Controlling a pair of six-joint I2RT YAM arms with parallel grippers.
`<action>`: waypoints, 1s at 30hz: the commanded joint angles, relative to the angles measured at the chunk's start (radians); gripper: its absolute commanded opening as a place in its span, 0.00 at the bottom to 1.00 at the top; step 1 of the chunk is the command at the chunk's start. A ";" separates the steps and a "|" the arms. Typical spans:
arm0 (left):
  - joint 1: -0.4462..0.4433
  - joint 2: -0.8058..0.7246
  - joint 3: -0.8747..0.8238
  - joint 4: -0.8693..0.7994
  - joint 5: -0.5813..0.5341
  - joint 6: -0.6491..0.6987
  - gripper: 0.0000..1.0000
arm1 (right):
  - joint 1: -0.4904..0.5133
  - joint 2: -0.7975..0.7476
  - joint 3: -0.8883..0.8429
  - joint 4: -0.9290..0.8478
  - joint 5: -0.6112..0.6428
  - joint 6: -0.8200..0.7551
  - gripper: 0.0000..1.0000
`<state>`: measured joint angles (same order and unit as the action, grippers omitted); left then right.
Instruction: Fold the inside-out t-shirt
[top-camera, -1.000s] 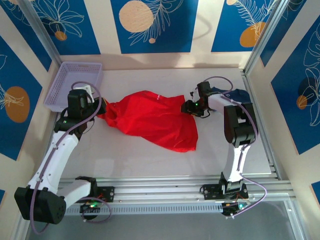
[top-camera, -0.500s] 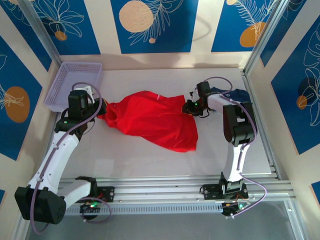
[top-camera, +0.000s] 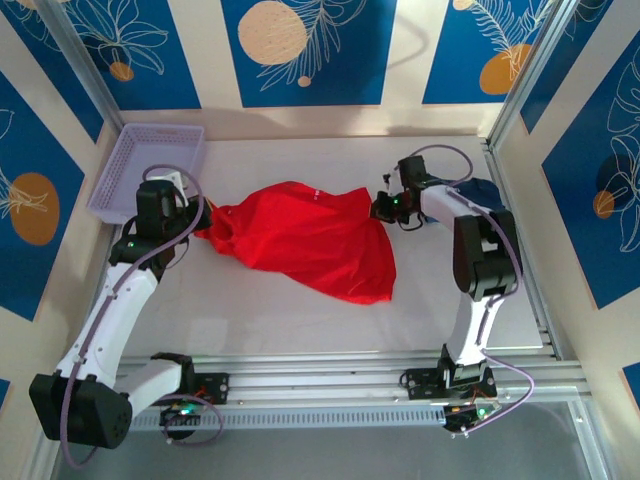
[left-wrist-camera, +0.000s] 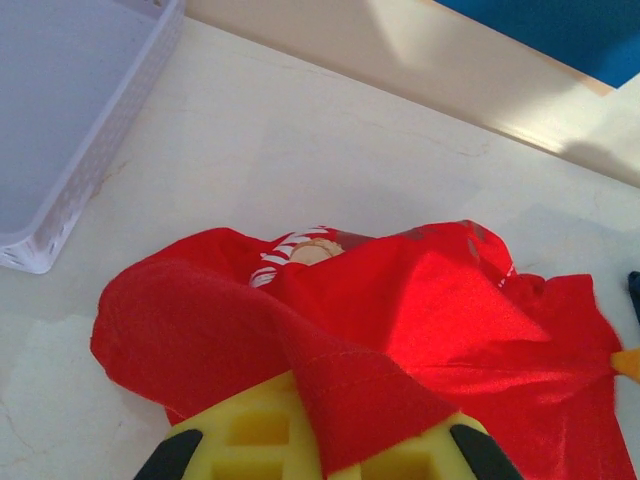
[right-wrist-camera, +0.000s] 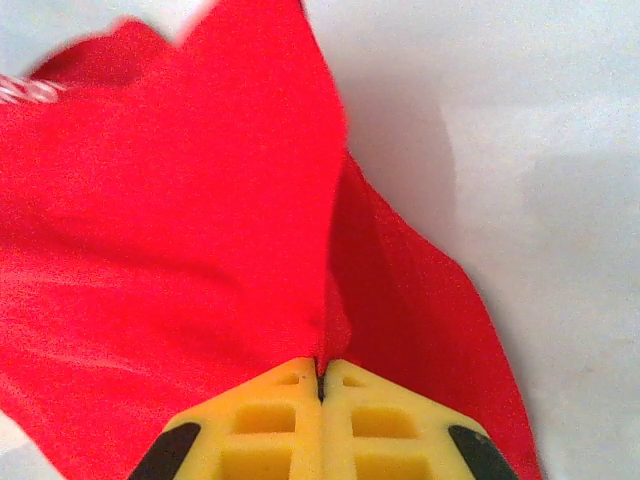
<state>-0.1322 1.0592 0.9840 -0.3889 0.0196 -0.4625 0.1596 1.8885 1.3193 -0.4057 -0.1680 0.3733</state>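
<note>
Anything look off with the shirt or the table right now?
The red t-shirt is bunched and twisted, strung between the left claw and right claw, not flat. A dark blue garment lies crumpled just beyond the right claw.

blue-and-cream wall panels (top-camera: 300, 50) with orange circles are enclosing the pale desk (top-camera: 250, 320) at far, left and right; soft light is falling across it.
</note>
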 joint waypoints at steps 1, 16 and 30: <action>0.025 -0.035 0.005 0.002 -0.056 -0.004 0.00 | -0.036 -0.152 -0.019 -0.021 0.022 -0.008 0.00; 0.130 -0.016 0.206 -0.048 -0.032 -0.055 0.00 | -0.053 -0.465 -0.026 -0.056 0.088 0.018 0.00; 0.157 0.070 1.050 -0.327 -0.069 0.177 0.00 | -0.059 -0.834 0.362 -0.290 0.225 -0.069 0.00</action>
<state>0.0086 1.0927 1.9377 -0.6312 -0.0277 -0.3573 0.1043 1.0847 1.6451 -0.6098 0.0071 0.3359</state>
